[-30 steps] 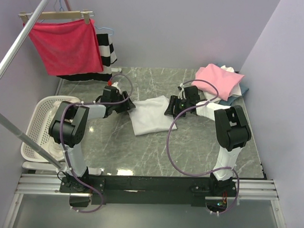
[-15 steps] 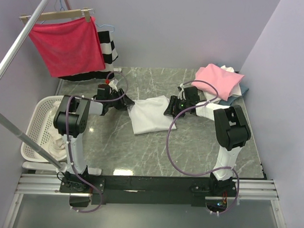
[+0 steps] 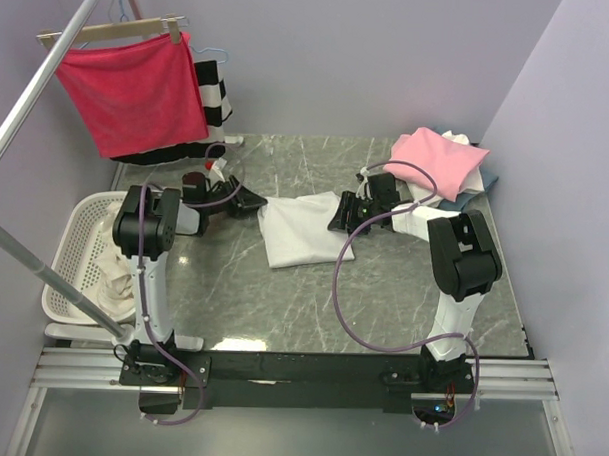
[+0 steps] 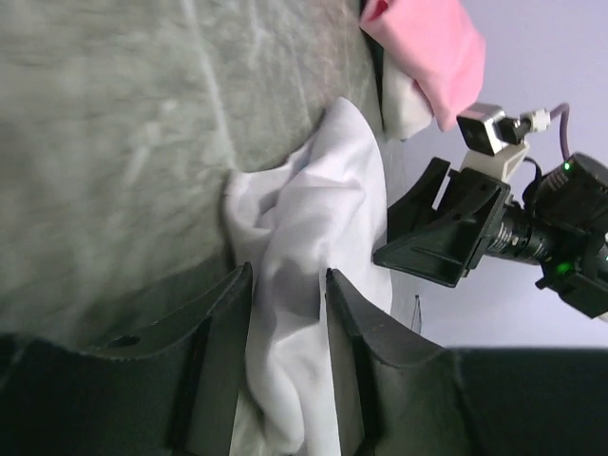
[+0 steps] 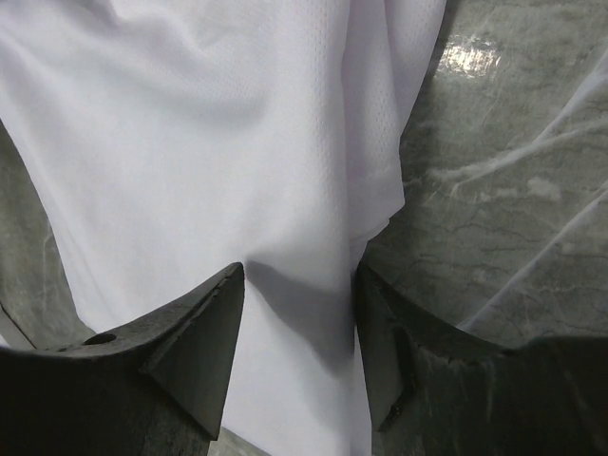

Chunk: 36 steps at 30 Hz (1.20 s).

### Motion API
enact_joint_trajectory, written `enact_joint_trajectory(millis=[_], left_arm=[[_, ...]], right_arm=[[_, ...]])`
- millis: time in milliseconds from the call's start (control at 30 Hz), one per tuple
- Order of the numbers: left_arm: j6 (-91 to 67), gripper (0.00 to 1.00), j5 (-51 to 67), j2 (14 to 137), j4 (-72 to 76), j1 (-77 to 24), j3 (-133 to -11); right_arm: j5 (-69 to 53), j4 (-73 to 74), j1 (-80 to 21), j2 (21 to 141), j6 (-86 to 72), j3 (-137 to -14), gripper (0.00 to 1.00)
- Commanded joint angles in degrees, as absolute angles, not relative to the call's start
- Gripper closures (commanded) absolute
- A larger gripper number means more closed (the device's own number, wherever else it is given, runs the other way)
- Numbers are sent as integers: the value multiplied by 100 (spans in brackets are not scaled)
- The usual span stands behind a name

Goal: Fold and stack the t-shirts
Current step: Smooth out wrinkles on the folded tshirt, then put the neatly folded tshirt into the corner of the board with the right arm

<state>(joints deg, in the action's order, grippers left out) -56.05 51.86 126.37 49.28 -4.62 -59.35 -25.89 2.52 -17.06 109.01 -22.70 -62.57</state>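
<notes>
Drawn back leftward since a second ago, left gripper (image 4: 288, 285) is part open around white shirt (image 3: 302, 233) at its left edge, right gripper (image 5: 299, 275) is part open around the opposite edge, shirt lying rumpled on table (image 3: 282, 297) centre; beyond, pink shirt (image 3: 437, 158) tops far-right pile.

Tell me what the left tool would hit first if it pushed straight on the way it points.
The white shirt: its bunched edge sits between the fingers of the left tool. Past it, likely the right tool, though depth is unclear.
</notes>
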Motion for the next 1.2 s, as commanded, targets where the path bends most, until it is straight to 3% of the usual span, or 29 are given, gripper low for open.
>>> enact_joint_trajectory(millis=[0,167,300,400,500,633,933,1167], left_arm=[[-5074,59,5388,12182,4391,-167,-5967],[-4667,65,5203,12050,3692,-150,-6205],[-4089,64,4721,11822,2928,-176,-6284],[-3580,54,3844,11322,2024,-325,-6319],[-3157,34,2517,10707,1188,-658,-6390],[-3155,25,1591,9994,975,-1001,-6162],[-3199,23,1284,9519,809,-1668,-5643],[-3498,23,915,9615,914,-2100,-5414]], right_arm=[[-2259,694,-1793,11162,-2250,-6091,42],[-2259,703,-1793,11153,-2250,-6100,42],[-2241,668,-1793,11153,-2259,-6073,43],[-2198,642,-1793,11101,-2267,-6056,42],[-2215,379,-1802,10855,-2241,-5872,40],[-1900,316,-1775,10451,-2232,-5792,36],[-1388,650,-1635,10405,-2224,-6275,29],[-2740,571,-1275,11125,-2241,-6784,27]])
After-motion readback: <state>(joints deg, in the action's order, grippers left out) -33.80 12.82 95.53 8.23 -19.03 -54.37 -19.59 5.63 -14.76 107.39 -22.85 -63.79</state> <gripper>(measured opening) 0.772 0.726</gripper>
